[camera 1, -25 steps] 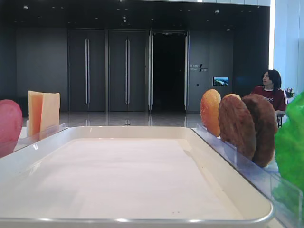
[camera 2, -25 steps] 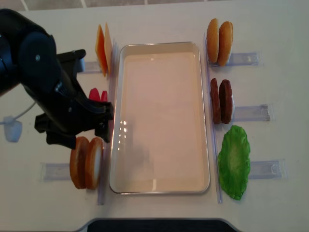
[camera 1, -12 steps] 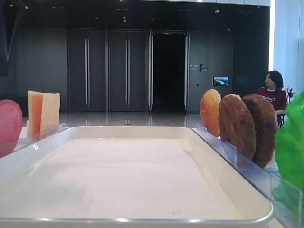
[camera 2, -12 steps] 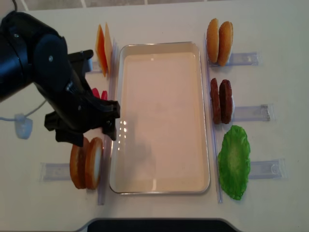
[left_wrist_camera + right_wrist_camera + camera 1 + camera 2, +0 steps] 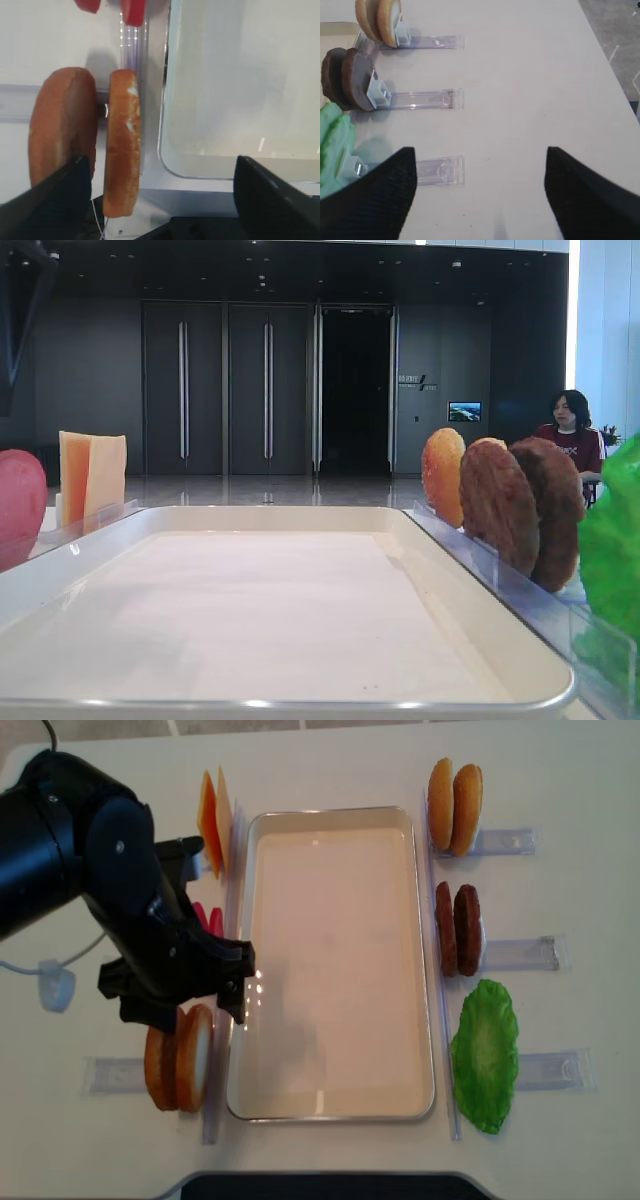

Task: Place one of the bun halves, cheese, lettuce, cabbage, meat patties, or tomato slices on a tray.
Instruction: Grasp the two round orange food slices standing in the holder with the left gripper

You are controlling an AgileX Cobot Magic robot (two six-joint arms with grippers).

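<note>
Across the middle of the pale table (image 5: 330,760) we see the white tray (image 5: 245,920), long side running away from us, its liner bare. Over the tray's left rim hangs the bulky black left arm, and its left gripper (image 5: 182,1004) hovers just above the pair of bun halves (image 5: 178,1058) standing on edge in a clear rack (image 5: 112,1073) beside the tray's near left corner. From the left wrist view we look down between widely parted jaws, one dark finger (image 5: 45,200) at each lower corner, onto those buns: the one with the pale face (image 5: 122,142) stands nearer the tray, and nothing is held. Right of the tray we find the green lettuce (image 5: 486,1055) propped up in its rack, then the meat patties (image 5: 458,929) upright in their rack, then a second pair of buns at the far end. On the left side stand the cheese (image 5: 212,822) slices at the far end and the tomato slices (image 5: 208,915), partly hidden under the arm. Looking through the right wrist camera, the right gripper (image 5: 477,192) is spread wide over bare table, gripping nothing.
</note>
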